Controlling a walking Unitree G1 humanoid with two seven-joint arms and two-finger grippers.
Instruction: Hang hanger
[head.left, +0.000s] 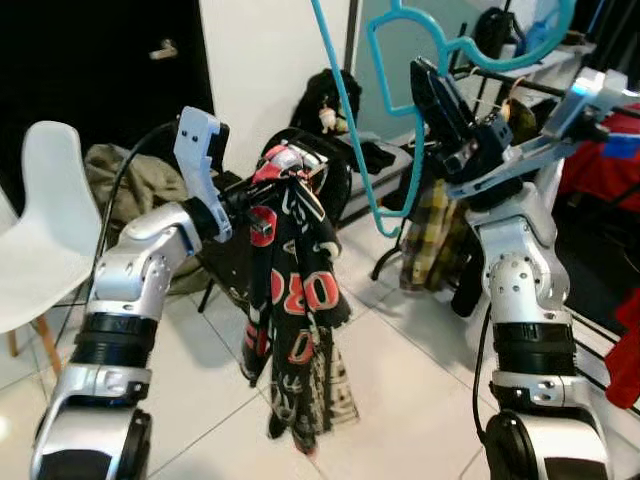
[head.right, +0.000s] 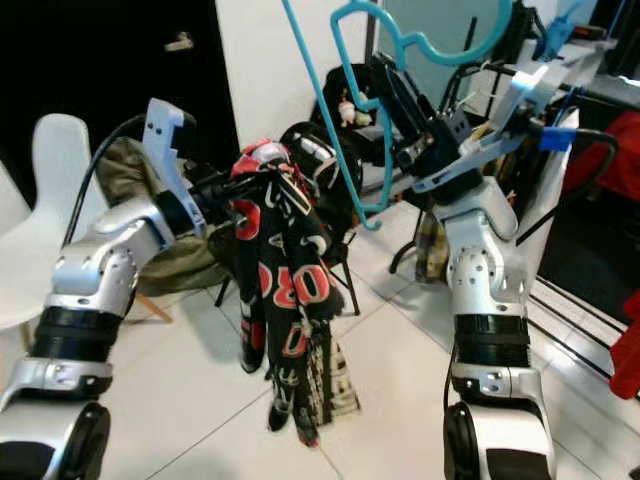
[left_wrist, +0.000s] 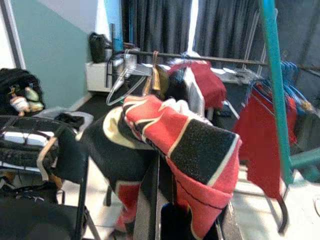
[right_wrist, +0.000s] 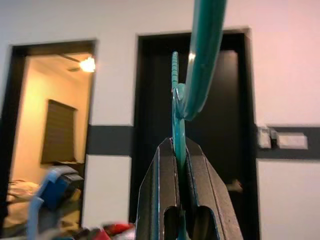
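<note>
The right claw (right_wrist: 180, 150) is clamped on the teal plastic hanger (head.left: 350, 130), its 2 black fingers pinching the thin frame edge-on, as the right wrist view shows. It holds the hanger up high in front of the robot, probably so the open frame hangs free where the garment can be threaded onto it and the hook can later reach the clothes rail (left_wrist: 210, 59) behind.

The left claw (head.right: 235, 190) is shut on a black, red and cream printed garment (head.left: 300, 300), which drapes over its fingers and dangles towards the tiled floor (head.left: 400, 400). Lifting it to about the same height as the hanger, just beside it, looks like preparation for bringing the 2 together.

The hanger is a slim, glossy teal loop with a curved hook at the top and a notched shoulder; its lower arm slants down between the 2 arms, close to the garment but not touching it, as far as I can tell.
</note>
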